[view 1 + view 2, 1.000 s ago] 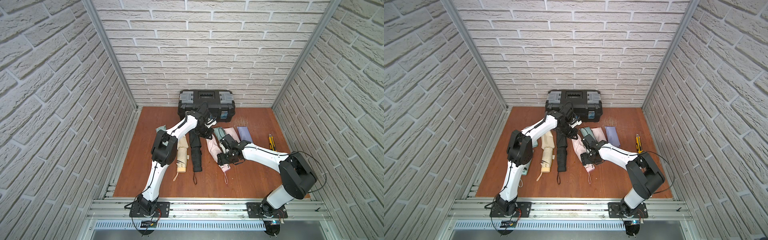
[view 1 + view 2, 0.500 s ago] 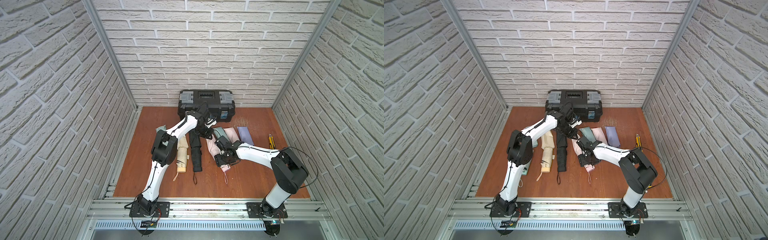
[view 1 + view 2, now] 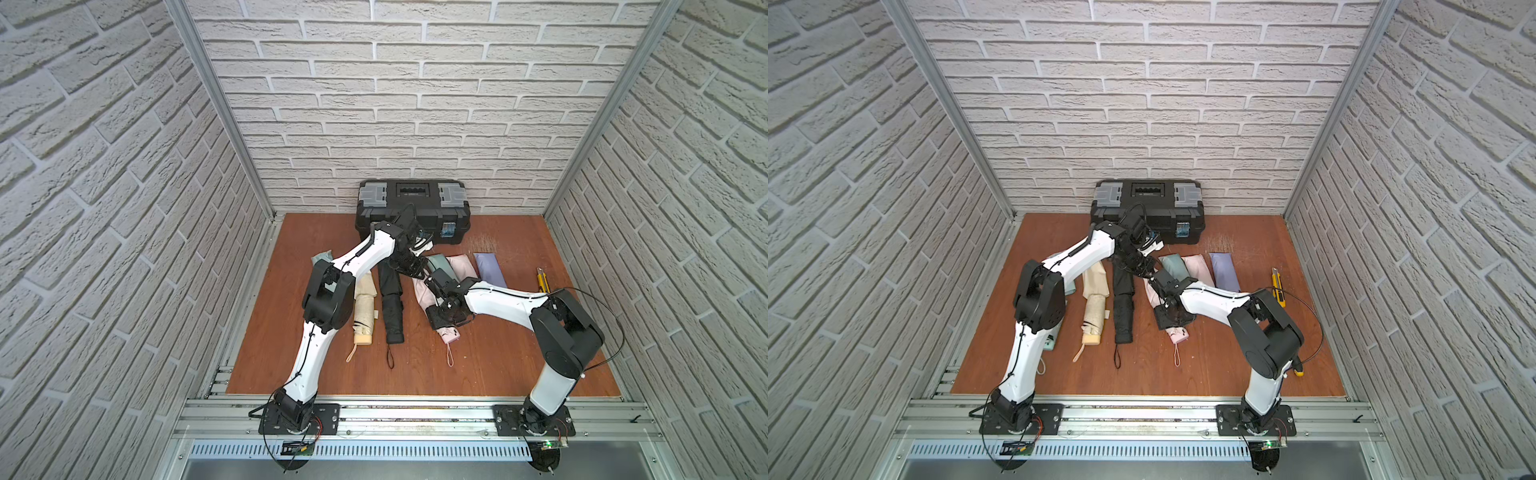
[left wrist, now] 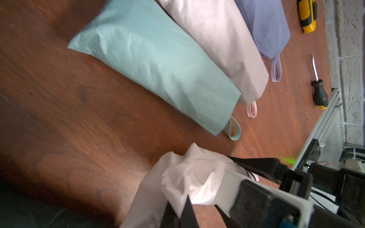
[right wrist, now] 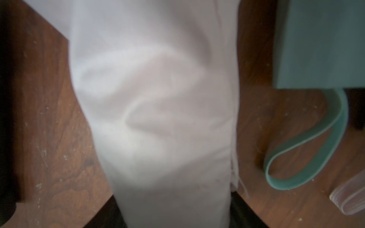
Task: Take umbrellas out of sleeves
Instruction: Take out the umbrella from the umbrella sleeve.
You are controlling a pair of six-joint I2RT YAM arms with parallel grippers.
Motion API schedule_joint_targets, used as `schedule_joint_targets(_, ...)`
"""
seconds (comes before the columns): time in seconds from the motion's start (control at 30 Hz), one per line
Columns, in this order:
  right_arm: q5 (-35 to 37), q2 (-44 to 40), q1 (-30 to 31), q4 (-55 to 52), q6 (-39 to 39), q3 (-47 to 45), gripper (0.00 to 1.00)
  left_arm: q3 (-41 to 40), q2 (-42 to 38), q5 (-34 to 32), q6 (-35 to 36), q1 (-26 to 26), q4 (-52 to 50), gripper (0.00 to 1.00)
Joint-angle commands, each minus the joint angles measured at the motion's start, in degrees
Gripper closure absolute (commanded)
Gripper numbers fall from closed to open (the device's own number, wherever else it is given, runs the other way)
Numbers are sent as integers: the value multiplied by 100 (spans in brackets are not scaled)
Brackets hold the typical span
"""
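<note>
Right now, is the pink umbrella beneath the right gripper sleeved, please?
Partly: the pink umbrella pokes handle-first from its pink sleeve.

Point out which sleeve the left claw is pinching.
The crumpled pink sleeve, bunched in the left claw. The mint sleeve, second pink sleeve and lavender sleeve lie untouched side by side.

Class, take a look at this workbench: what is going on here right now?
The left gripper is shut on the bunched end of a pink sleeve. The right gripper straddles that sleeve farther along; whether it has clamped is unclear. A pink handle pokes out the other end. Nearby, a mint sleeve, a second pink sleeve and a lavender sleeve lie full.
</note>
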Motion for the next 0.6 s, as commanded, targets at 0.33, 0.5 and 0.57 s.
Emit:
schedule_joint_targets(0.33,-21,-475,198,-48,212,-458,45,121,4,-64,25,157,-111,100)
schedule_joint_targets(0.5,-26,-645,313,-56,353,-591,44,382,85,-95,57,193,-248,100)
schedule_joint_targets(0.57,-18,-704,360,-48,400,-659,45,461,107,-89,62,194,-284,100)
